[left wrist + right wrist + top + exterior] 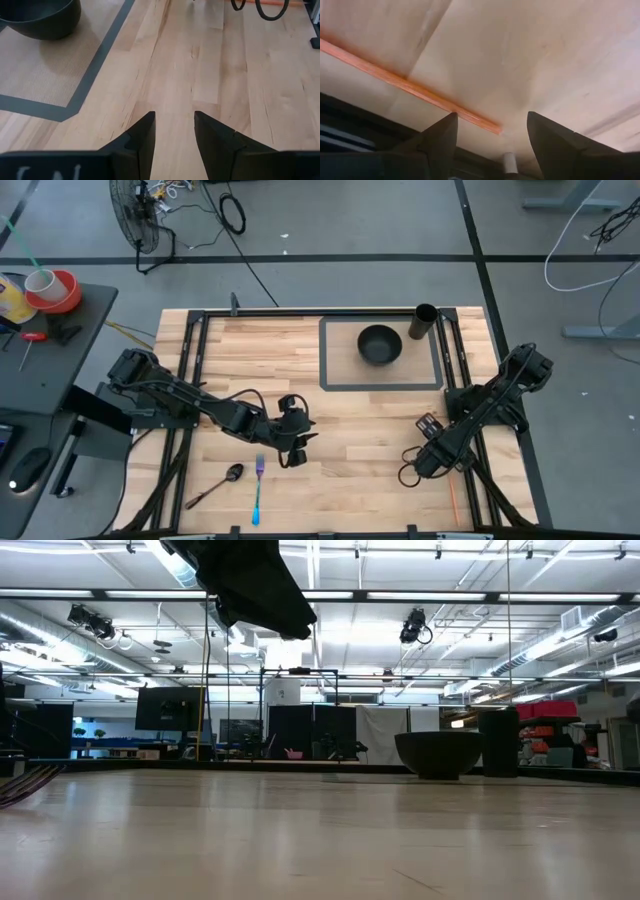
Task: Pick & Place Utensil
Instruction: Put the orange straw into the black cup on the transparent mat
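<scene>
- Nearest the front edge, we see the fork (258, 485) and the spoon (214, 486) lying flat on the table (350, 480), side by side, neither lifted.
- Just beyond the fork, our left gripper (291, 448) hangs above the wood, a little past the fork's tines; in the left wrist view its fingers (141, 140) stand parted with bare boards between them, so it carries nothing.
- Over on our other side, the right gripper (420, 463) waits low near the table's edge, jaws spread and empty, with an orange strip (410, 87) on the wood ahead of it.
- Farther back sits the dark bowl (379, 344) on the grey mat (345, 375), with a black cup (424, 321) at the mat's far corner; the bowl looks empty to us, though its inside is dim.
- Our read: no pick made yet, so grasp, carry and drop are all left.
</scene>
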